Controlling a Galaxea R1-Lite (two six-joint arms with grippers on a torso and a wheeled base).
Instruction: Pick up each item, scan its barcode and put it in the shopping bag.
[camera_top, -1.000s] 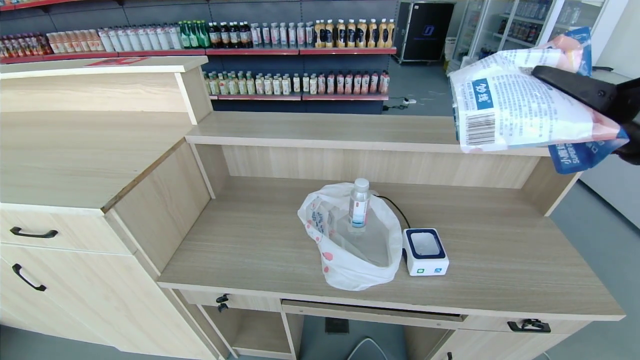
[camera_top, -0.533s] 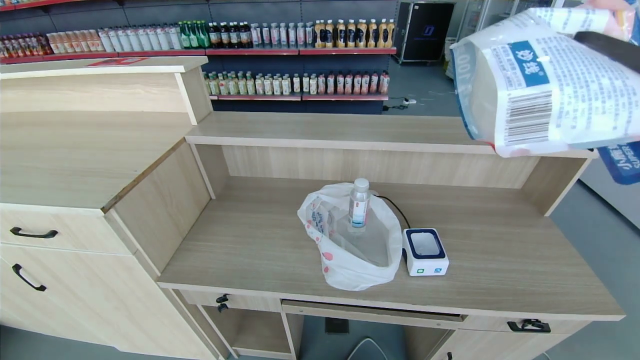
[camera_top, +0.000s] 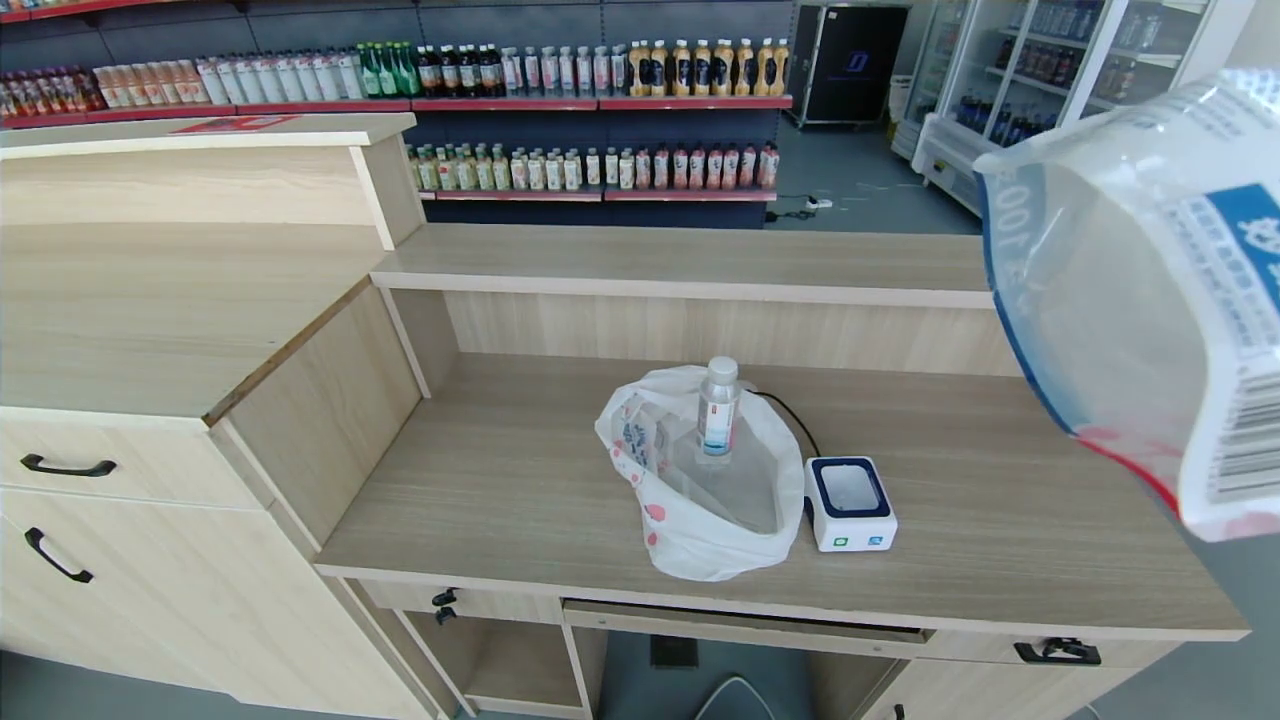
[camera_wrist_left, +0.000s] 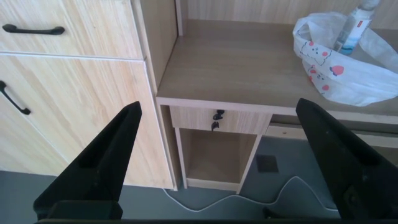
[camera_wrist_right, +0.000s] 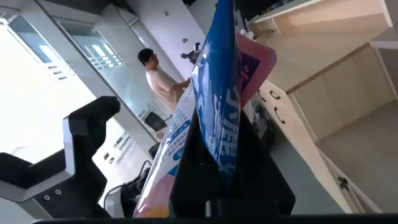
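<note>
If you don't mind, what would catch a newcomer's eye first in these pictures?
A white-and-blue packet looms at the head view's right, clamped in the right end effector. On the wooden counter sits a white shopping bag with a water bottle upright inside, a scanner beside it.

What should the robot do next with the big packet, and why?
Probably lower the packet toward the scanner, barcode facing down. The right gripper holds it high, off to the scanner's side, so it likely isn't scanned yet.

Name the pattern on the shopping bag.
White shopping bag with pink-red spots; left wrist view shows it best.
</note>
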